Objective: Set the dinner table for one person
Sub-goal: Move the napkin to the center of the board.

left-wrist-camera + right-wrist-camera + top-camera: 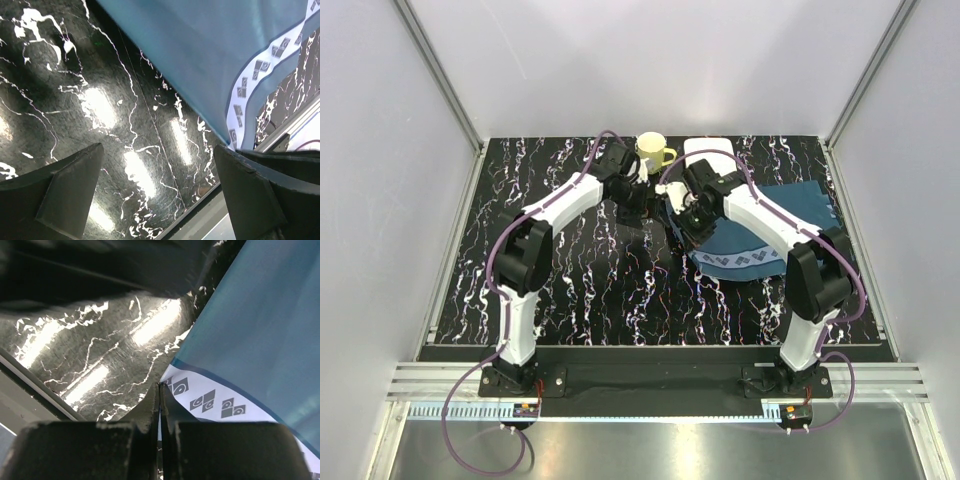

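A: Start at the right gripper (159,390). How does it stand?

B: Its 2 fingers are pressed together on the edge of the placemat (260,330), right at the white patterned border. A sliver of white cloth shows between them.

A: And the left gripper (157,150)?

B: Spread wide, with nothing between its 2 fingers. It hangs over bare tabletop, and the placemat's border runs just beside the finger at the right of its wrist view.

A: Where is the dinner table (590,290)?

B: Under everything: the black, white-veined top. The placemat lies on its right half, rumpled toward the centre, where the 2 grippers are close together.

A: Anything farther out?

B: 1 yellow mug (653,152) stands upright near the middle of the far edge, just behind the left gripper. A white rounded thing (712,150) sits just to the mug's right, partly hidden by the right arm (770,215). I cannot tell what it is.
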